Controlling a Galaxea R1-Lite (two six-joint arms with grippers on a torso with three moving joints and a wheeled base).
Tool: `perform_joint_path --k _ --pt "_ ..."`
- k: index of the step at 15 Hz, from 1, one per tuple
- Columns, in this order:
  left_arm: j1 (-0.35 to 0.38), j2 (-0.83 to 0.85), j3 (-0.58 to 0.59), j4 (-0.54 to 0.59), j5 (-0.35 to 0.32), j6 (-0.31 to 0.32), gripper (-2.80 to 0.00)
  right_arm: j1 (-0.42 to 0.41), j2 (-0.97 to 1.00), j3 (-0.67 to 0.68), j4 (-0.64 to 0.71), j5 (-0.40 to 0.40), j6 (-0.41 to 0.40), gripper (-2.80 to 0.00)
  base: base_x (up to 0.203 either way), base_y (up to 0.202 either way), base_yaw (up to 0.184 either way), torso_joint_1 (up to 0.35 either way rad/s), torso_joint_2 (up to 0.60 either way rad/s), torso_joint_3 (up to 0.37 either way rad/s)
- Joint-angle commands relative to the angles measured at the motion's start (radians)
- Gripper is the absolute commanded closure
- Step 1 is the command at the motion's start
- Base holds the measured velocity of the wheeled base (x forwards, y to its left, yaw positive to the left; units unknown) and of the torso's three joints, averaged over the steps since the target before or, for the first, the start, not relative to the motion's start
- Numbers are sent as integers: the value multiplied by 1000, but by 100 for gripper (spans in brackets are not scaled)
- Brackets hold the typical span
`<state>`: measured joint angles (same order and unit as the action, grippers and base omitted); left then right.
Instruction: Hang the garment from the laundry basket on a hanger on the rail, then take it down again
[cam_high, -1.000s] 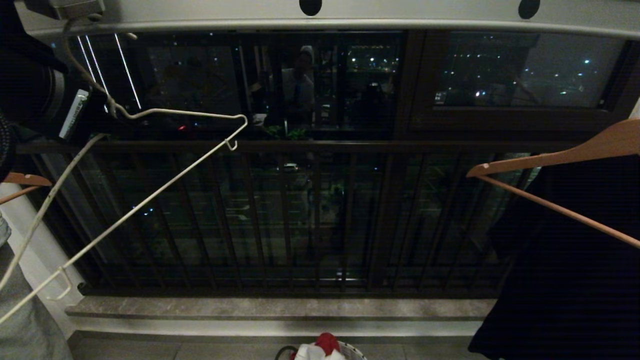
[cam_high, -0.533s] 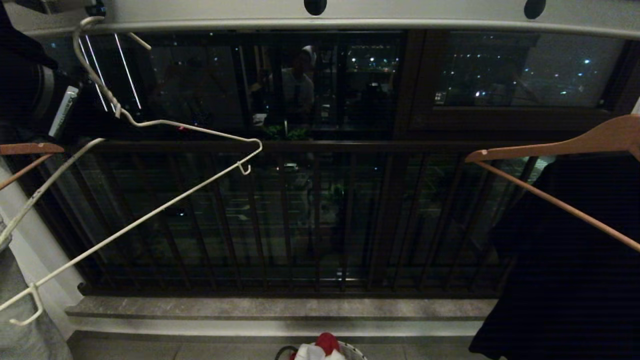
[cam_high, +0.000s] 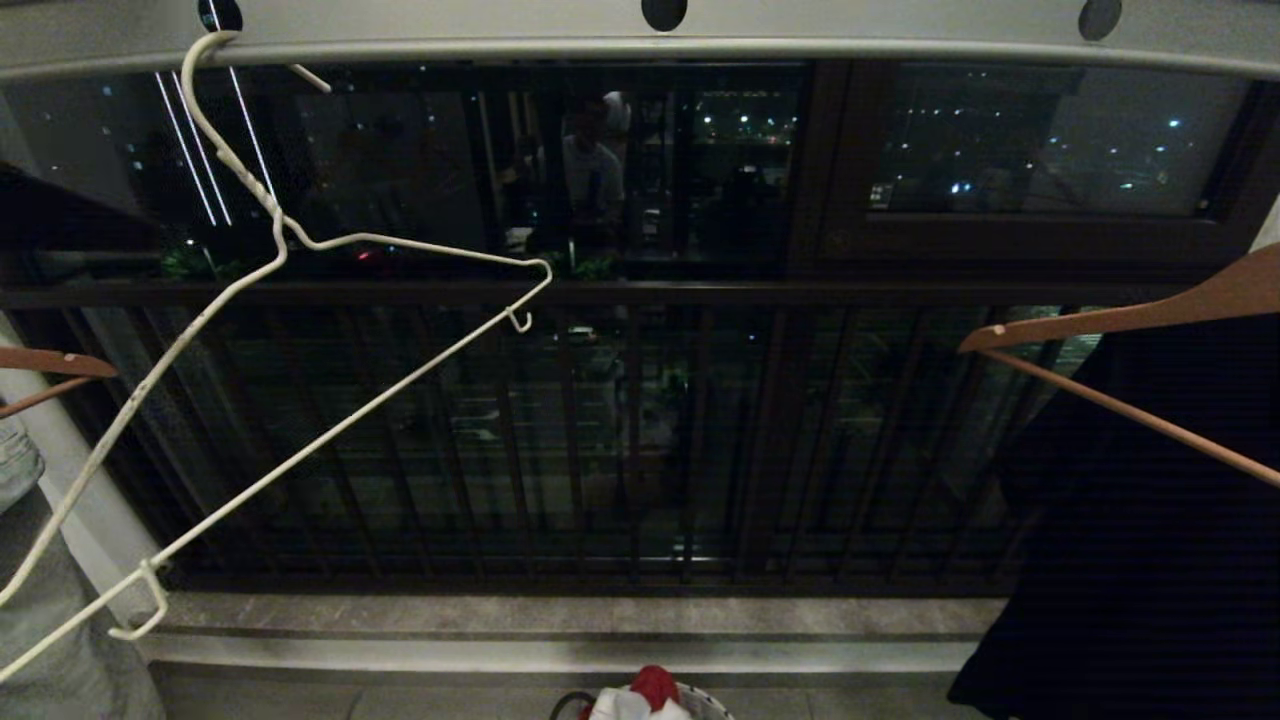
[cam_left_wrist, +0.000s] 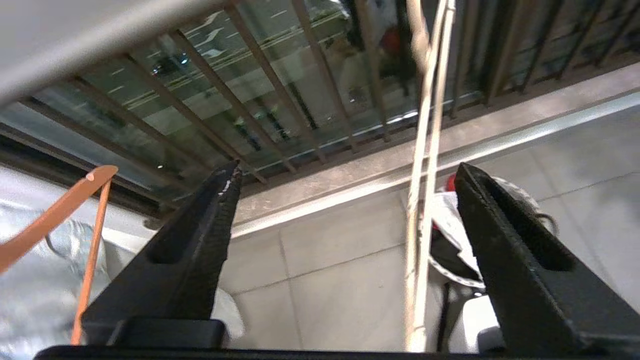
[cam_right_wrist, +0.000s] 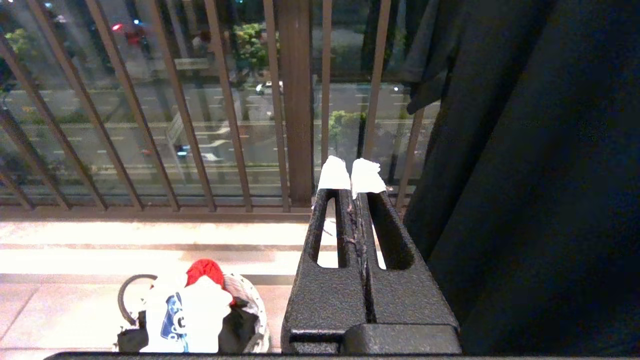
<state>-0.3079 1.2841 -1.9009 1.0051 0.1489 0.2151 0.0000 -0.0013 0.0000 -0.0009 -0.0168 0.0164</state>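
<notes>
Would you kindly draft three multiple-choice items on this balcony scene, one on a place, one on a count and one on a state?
1. Where is the white T-shirt with the blue chest print?
A. in the small round white woven basket
B. on the thin white wire hanger
C. over the dark railing

2. How many round black holes show in the pale grey rail in the head view?
A. one
B. three
C. six

3. How is the left end effector?
A. shut on the wire hanger
B. shut on cloth
C. open, holding nothing

Answers:
1 A: the T-shirt lies bunched in the basket beside a red cloth.
2 B: three holes line the rail's top edge.
3 C: the jaws stand wide apart, with the hanger's wires passing between them ungripped, its hook over the rail.
</notes>
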Motion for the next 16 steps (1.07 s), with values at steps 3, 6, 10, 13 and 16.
perform_joint_path --k 3,6,10,13,16 --pt "0 -170 64 10 -41 -26 0 0 1 0 -1 0 0 0 0 0 0 0 0 0" --pt "0 -313 124 11 -98 -28 0 0 1 0 -1 0 0 0 0 0 0 0 0 0" --pt "1 -569 244 1 -107 -59 0 0 1 0 0 0 0 0 0 0 0 0 0 0" --pt "65 -756 323 -1 -55 -132 0 0 1 0 0 0 0 0 0 0 0 0 0 0" --pt "190 -931 436 -4 -37 -146 0 0 1 0 1 0 0 0 0 0 0 0 0 0"
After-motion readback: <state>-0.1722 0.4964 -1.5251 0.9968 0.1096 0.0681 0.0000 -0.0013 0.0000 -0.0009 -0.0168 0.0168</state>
